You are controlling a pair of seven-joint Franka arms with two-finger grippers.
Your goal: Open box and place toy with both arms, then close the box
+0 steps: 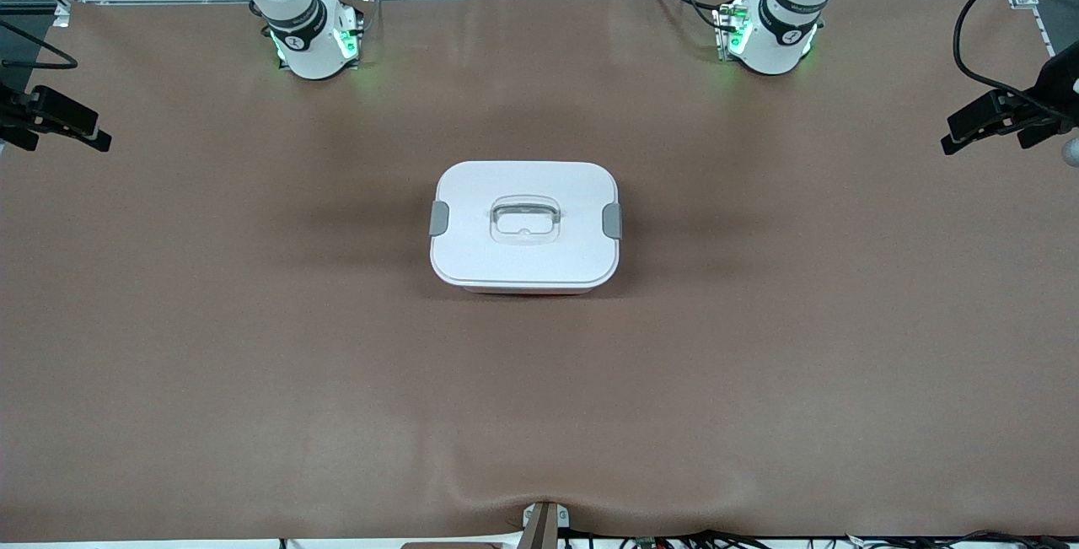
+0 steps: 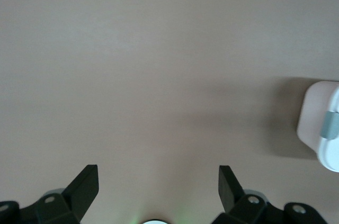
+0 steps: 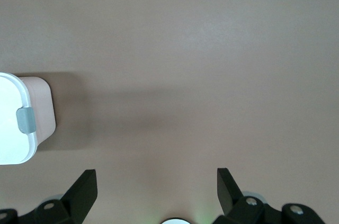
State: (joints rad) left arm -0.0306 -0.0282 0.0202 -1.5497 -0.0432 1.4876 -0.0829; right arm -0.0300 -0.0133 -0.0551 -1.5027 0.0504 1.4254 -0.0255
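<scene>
My left gripper (image 2: 158, 184) and right gripper (image 3: 157, 187) hang spread and empty over bare table (image 1: 253, 347), the shut box (image 1: 524, 225) mid-table between them, so uneven pulls on its grey clips (image 1: 439, 218) could skid it.

We count one box (image 1: 524, 228) on the table (image 1: 253, 363), with one white lid (image 1: 539, 258) on top. On that lid we count one clear handle (image 1: 525, 218) at its centre and two grey clips (image 1: 439, 218), one at each short end. We count two arm bases (image 1: 314, 39) along the table's edge farthest from the front camera.
</scene>
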